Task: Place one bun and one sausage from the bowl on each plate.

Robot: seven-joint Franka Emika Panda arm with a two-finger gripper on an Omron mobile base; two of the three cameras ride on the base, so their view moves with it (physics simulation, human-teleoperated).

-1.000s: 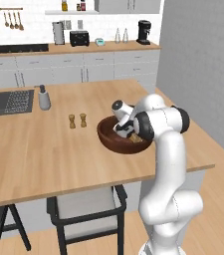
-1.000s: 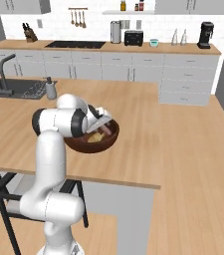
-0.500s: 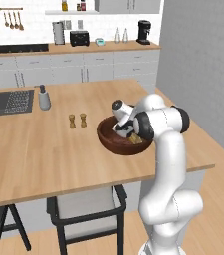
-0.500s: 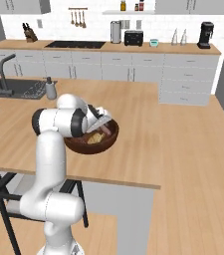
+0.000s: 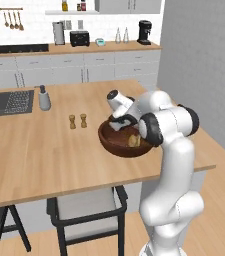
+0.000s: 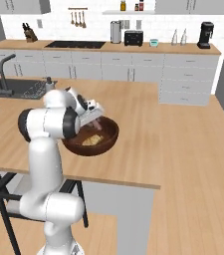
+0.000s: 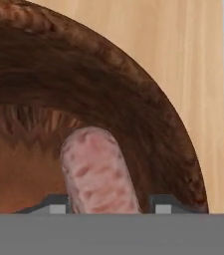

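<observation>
- The gripper [image 7: 108,206] is reaching down inside the dark wooden bowl [image 5: 115,145], which is sitting on the wooden island counter [image 5: 39,150] near its front edge and toward its right end.
- In the hand view, a pinkish sausage [image 7: 97,172] is lying between the two finger tips [image 7: 54,205]; one tip is sitting at each flank of it, just beside its sides. Whether the pads are actually pressing on it cannot be told.
- The sausage's long axis is running away from the hand, in line with the gripper's viewing direction; its rounded far end is pointing at the inner wall of the bowl, stopping short of it.
- The bowl's thick rim is curving around the sausage on the far side and to the right in the hand view — room to move is being limited there by the wall. Beyond the rim, bare counter is showing.
- In the left base view, a tan bun [image 5: 133,141] is lying in the bowl beside the arm's forearm; the same bun [image 6: 91,141] is showing in the bowl in the right base view.
- Two small shakers [image 5: 77,121] are standing on the counter to the left of the bowl, well apart from it — open wood is lying between them.
- A soap dispenser [image 5: 44,98] is standing farther left beside the sink [image 5: 9,101].
</observation>
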